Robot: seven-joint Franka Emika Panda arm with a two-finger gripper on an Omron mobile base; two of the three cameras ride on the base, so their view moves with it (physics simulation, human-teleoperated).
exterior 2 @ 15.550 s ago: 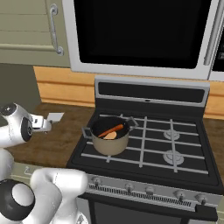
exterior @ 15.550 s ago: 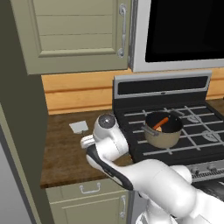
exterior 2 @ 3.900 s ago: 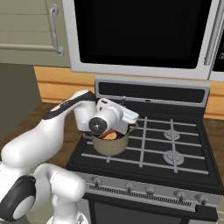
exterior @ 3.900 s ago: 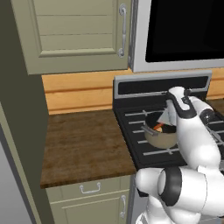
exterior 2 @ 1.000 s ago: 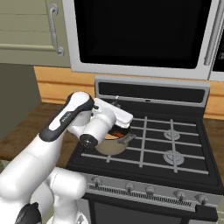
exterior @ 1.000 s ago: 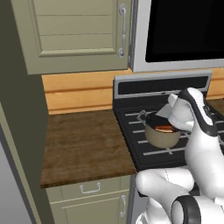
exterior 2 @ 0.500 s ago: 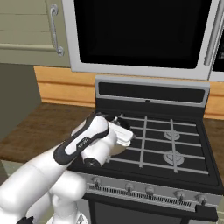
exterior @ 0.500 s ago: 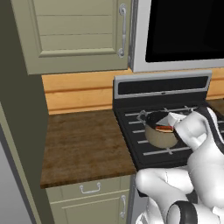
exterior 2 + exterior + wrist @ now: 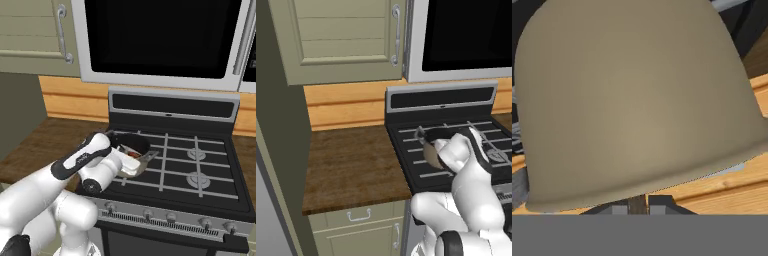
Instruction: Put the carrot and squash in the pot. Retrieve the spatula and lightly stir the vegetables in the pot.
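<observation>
The tan-bronze pot point(image 9: 131, 142) stands on the stove's front left burner with its dark inside showing. In the left base view the pot point(image 9: 430, 154) is half covered by my hand, with one grey side handle point(image 9: 420, 132) sticking out. Its tan wall point(image 9: 637, 100) looms right in front of the hand camera. My gripper point(image 9: 639, 207) is shut on the spatula's brown handle, its tips close against the pot's outer wall near the rim. A sliver of the orange-red carrot point(image 9: 133, 154) peeks out by the pot's near edge. A grey piece juts right from my hand. The squash is hidden.
The black gas stove point(image 9: 200, 165) has grates to the right of the pot and knobs point(image 9: 170, 216) along its front. A wooden counter point(image 9: 351, 165) lies left of the stove. A microwave point(image 9: 160, 35) and cabinets point(image 9: 341, 40) hang above.
My hand has come down from over the pot to its near side, low against the wall. The arm has folded lower over the stove front. The pot stays in place.
</observation>
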